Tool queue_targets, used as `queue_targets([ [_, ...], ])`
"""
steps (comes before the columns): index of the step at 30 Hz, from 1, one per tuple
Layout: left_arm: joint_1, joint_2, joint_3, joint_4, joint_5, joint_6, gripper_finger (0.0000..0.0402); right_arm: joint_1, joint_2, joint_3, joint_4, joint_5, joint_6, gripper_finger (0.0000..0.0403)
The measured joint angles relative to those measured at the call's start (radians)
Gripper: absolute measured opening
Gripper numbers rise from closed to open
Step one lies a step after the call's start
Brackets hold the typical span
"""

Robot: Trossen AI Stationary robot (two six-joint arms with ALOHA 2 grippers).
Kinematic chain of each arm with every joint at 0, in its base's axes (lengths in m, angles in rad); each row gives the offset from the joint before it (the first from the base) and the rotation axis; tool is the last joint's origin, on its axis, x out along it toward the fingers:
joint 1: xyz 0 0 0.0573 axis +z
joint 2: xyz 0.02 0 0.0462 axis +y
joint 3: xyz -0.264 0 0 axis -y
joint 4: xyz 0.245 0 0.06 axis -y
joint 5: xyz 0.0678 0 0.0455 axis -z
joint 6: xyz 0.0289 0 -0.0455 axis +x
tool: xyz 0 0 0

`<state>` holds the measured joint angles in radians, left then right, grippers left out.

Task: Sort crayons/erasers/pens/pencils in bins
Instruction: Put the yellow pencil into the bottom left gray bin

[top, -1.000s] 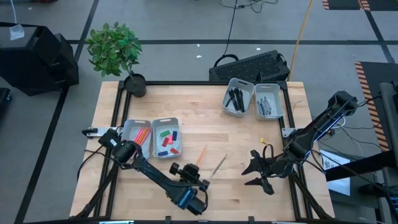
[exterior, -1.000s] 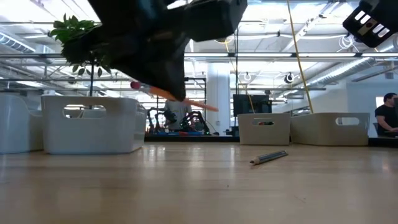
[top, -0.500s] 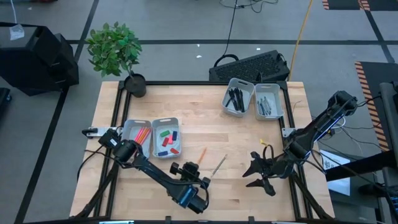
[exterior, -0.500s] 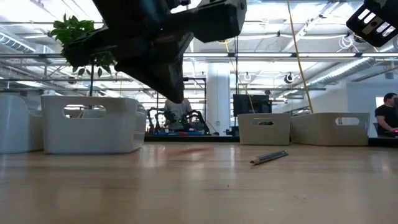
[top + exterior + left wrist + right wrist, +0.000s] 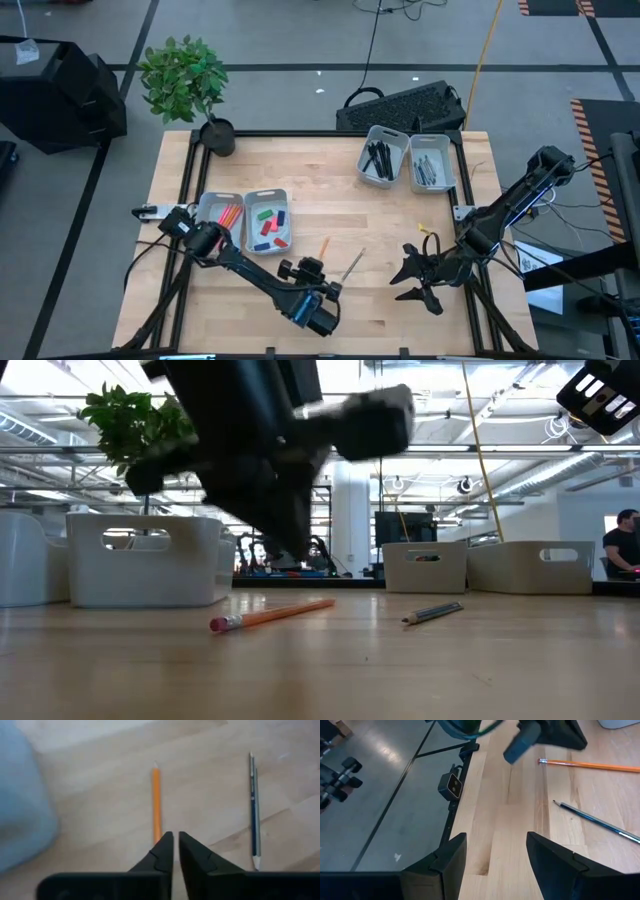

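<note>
I saw the left hand (image 5: 173, 840) nearly closed, empty, above the orange wooden pencil (image 5: 323, 246); the light-grey plastic bin (image 5: 283, 240) held coloured erasers (image 5: 266, 221); right hand (image 5: 495, 855) half open

The right gripper (image 5: 495, 855) has its two dark fingers (image 5: 437, 865) about half open, with nothing between them, above the bare wooden table (image 5: 515, 835) near its edge. Ahead of the fingers a thin dark pencil (image 5: 600, 822) lies flat, and beyond it an orange pencil (image 5: 590, 765). The left arm (image 5: 540, 735) hangs over the orange pencil's eraser end. Grey floor (image 5: 385, 795) lies past the table edge.
</note>
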<state>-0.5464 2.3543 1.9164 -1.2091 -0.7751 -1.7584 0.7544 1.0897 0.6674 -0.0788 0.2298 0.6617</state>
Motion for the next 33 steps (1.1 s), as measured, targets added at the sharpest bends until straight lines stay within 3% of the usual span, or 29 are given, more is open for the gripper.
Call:
queue_targets([
  [5, 0.035, 0.0, -0.092, 0.163, 0.05, 0.061, 0.0089, 0.0, 0.0, 0.0, 0.0, 0.0, 0.0, 0.0201],
  [10, 0.056, -0.001, -0.142, 0.17, 0.05, 0.029, 0.0125, 0.0, 0.0, 0.0, 0.0, 0.0, 0.0, 0.0201],
  [14, 0.066, -0.001, -0.146, 0.185, 0.067, 0.07, 0.0113, 0.0, 0.0, 0.0, 0.0, 0.0, -0.006, 0.0201],
  [19, 0.068, 0.014, -0.145, 0.228, 0.081, 0.129, 0.0062, 0.0, 0.0, 0.0, -0.002, 0.001, -0.019, 0.0201],
  [24, 0.06, 0.046, -0.141, 0.233, 0.029, 0.116, 0.0014, 0.0, 0.0, 0.0, -0.004, 0.001, -0.026, 0.0201],
  [27, 0.06, 0.06, -0.143, 0.24, -0.022, 0.108, 0.0013, 0.0, -0.001, -0.001, -0.009, 0.002, -0.026, 0.0201],
  [33, 0.059, 0.094, -0.144, 0.262, -0.095, 0.106, 0.0057, 0.0, 0.0, -0.001, -0.009, 0.003, -0.026, 0.0201],
])
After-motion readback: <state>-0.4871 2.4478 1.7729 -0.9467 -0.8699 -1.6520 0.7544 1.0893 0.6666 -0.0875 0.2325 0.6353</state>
